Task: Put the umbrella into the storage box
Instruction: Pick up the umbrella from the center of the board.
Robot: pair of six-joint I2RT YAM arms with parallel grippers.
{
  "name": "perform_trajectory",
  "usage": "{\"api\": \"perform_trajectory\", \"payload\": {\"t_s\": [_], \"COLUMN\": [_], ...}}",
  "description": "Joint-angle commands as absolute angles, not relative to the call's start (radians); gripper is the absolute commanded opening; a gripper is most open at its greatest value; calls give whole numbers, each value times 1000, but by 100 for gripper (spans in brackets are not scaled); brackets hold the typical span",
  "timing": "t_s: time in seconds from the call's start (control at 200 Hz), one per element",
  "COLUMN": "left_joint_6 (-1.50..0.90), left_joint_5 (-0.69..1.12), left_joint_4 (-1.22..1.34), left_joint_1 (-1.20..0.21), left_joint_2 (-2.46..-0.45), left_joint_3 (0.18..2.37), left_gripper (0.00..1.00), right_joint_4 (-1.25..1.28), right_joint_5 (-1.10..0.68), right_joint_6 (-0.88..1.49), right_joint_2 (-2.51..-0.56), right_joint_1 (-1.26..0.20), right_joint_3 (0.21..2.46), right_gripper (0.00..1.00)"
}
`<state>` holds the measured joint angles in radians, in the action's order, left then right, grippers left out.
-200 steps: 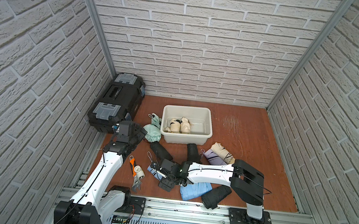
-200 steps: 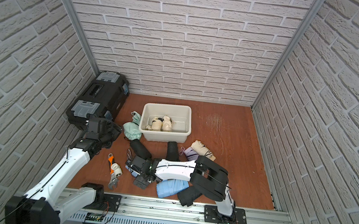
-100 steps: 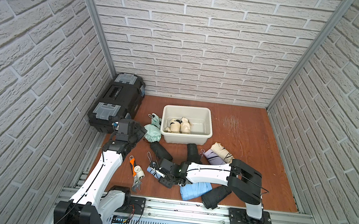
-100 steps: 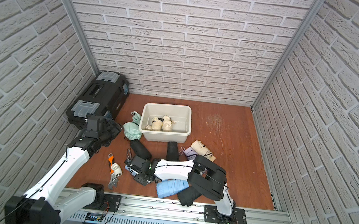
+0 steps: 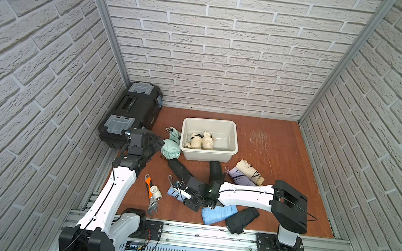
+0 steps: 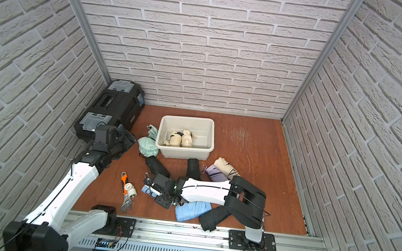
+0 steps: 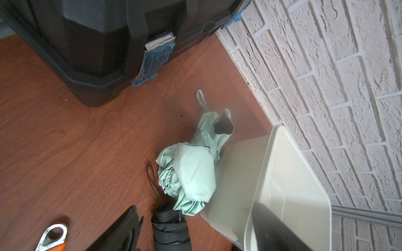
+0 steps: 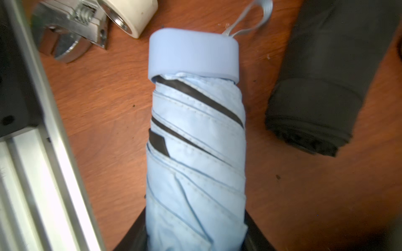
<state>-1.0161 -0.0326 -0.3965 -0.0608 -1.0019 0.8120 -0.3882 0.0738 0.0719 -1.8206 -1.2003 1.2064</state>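
Observation:
A folded light-blue umbrella (image 8: 195, 141) lies on the brown floor (image 5: 175, 193) near the front rail. My right gripper (image 8: 195, 239) is shut on it, with a black finger pressed against each side of its body (image 6: 156, 190). The off-white storage box (image 5: 210, 120) stands further back and holds two beige umbrellas (image 5: 200, 141). My left gripper (image 5: 153, 142) hovers open beside a mint-green umbrella (image 7: 189, 173) and a black umbrella (image 7: 169, 230), close to the box's left wall (image 7: 289, 165). Nothing is between its fingers.
A black toolbox (image 5: 132, 113) stands at the back left. An orange-handled wrench (image 5: 150, 194) and a white fitting (image 5: 156, 192) lie left of the right gripper. Blue (image 5: 218, 213) and black (image 5: 242, 219) sleeves lie under the right arm. Lilac (image 5: 238, 175), beige (image 5: 249, 172) and black (image 5: 215, 169) umbrellas lie in front of the box.
The right gripper's jaws have closed in from wide open onto the light-blue umbrella. The left arm has hardly moved.

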Motion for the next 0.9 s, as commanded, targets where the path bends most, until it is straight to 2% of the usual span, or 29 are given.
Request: {"api": "perform_trajectory", "payload": {"t_s": [0.0, 0.42, 0.55, 0.895], "left_joint_6": [-956, -895, -842, -739], "left_joint_5": [-12, 195, 239, 208], "left_joint_4": [-335, -182, -176, -208], "left_joint_1": [-54, -73, -107, -174], "left_joint_2": [-1022, -1158, -1221, -1354], "left_joint_3": [847, 890, 927, 990], "left_gripper": [85, 81, 79, 73], "right_joint_4": [-355, -376, -416, -573], "right_joint_5": [84, 189, 215, 205], "right_joint_6": [97, 258, 353, 541], "right_joint_2": [-1682, -1452, -1450, -1542], "right_joint_1": [-1196, -1067, -992, -822], "right_joint_3": [1201, 1219, 1276, 1466], "right_gripper": [43, 42, 40, 39]}}
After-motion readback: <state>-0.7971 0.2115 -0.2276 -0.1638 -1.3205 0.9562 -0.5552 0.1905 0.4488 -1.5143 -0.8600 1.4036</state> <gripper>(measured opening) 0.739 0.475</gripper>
